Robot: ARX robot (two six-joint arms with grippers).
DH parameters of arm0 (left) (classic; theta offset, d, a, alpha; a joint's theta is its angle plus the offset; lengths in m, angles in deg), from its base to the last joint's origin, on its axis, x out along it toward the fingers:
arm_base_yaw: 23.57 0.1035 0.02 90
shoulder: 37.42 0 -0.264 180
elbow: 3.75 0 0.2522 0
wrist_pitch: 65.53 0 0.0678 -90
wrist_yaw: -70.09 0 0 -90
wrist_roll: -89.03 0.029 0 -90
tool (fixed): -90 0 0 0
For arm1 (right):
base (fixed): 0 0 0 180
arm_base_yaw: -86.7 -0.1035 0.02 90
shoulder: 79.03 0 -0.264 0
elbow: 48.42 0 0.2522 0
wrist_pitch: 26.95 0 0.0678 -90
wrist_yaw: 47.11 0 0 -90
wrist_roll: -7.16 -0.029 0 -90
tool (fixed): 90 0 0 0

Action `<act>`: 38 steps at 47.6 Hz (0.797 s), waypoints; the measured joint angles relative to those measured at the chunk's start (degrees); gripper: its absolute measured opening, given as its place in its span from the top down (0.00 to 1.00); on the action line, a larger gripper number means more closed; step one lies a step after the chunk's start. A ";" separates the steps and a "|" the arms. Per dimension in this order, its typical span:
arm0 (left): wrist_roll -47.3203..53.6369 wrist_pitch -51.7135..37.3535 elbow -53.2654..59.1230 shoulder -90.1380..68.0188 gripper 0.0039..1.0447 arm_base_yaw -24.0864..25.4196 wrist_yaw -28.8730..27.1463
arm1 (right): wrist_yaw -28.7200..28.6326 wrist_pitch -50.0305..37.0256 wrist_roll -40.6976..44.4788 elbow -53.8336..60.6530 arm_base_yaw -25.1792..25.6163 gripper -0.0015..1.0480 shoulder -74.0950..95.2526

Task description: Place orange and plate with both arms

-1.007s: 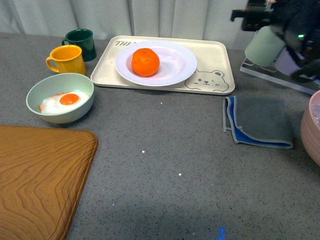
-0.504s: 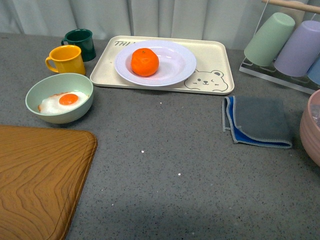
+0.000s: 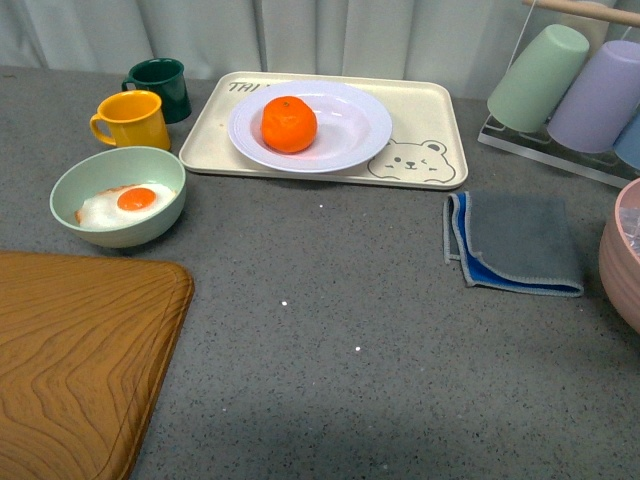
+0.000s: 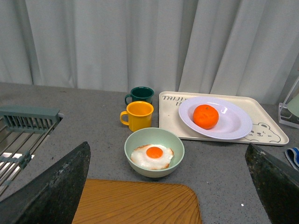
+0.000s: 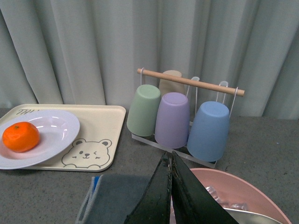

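**Orange on plate, plate on tray**

Glossy round orange mandarin (image 3: 289, 124) sits left of centre in the white ridged-rim deep plate (image 3: 350, 130), stem dot up. Plate rests on the beige rectangular bear tray (image 3: 430, 110), long side across the speckled grey desk (image 3: 330, 300). Nearby: yellow mug (image 3: 130, 119), pale green bowl (image 3: 118, 195) holding a fried egg. Left pincer (image 4: 163, 186) spread wide, empty; right pincer (image 5: 170, 182) clenched, empty.

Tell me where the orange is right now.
In the front view the orange sits in the white plate, left of its centre, on the beige bear tray at the table's far side, right of the yellow mug.
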 joint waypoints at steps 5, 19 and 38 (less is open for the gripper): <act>0.02 0.00 0.00 0.00 0.06 0.00 0.00 | 0.00 2.45 0.00 1.79 0.02 0.99 -4.26; 0.00 0.00 0.00 0.00 0.06 0.00 0.00 | -0.15 13.81 0.00 5.92 0.04 0.99 -20.02; 0.00 0.00 0.00 0.00 0.06 0.00 0.00 | -0.17 28.02 0.00 7.58 0.04 0.99 -36.35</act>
